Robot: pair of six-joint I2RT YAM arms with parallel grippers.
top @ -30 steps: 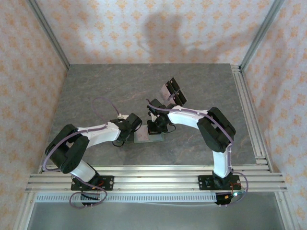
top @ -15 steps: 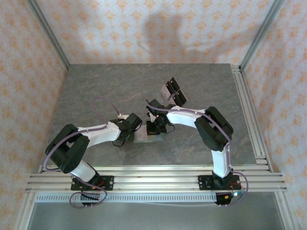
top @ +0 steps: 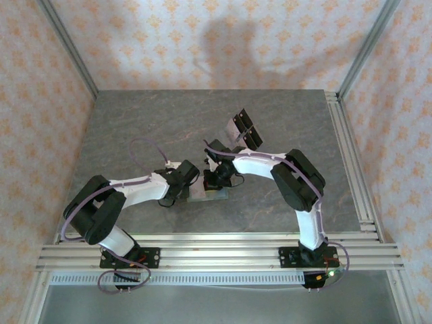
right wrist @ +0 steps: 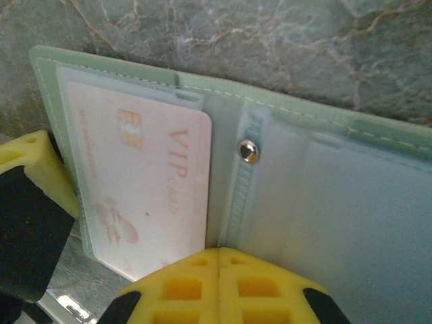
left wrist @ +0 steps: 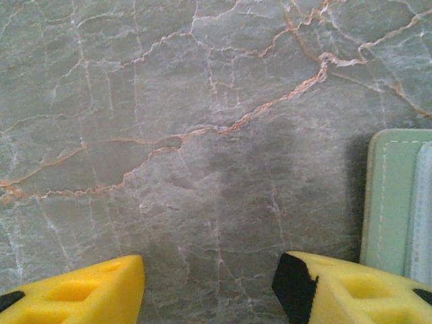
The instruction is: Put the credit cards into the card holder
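Credit cards, thin flat shiny black ones, look light, stiff and slippery; grab an edge; the soft sage-green wallet bends; left claw spread wide, right claw I cannot tell.

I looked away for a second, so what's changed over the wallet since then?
Very little. The right arm's elbow drew slightly left, toward the wallet; its gripper stayed over it. The left gripper and the cards behind kept their places.
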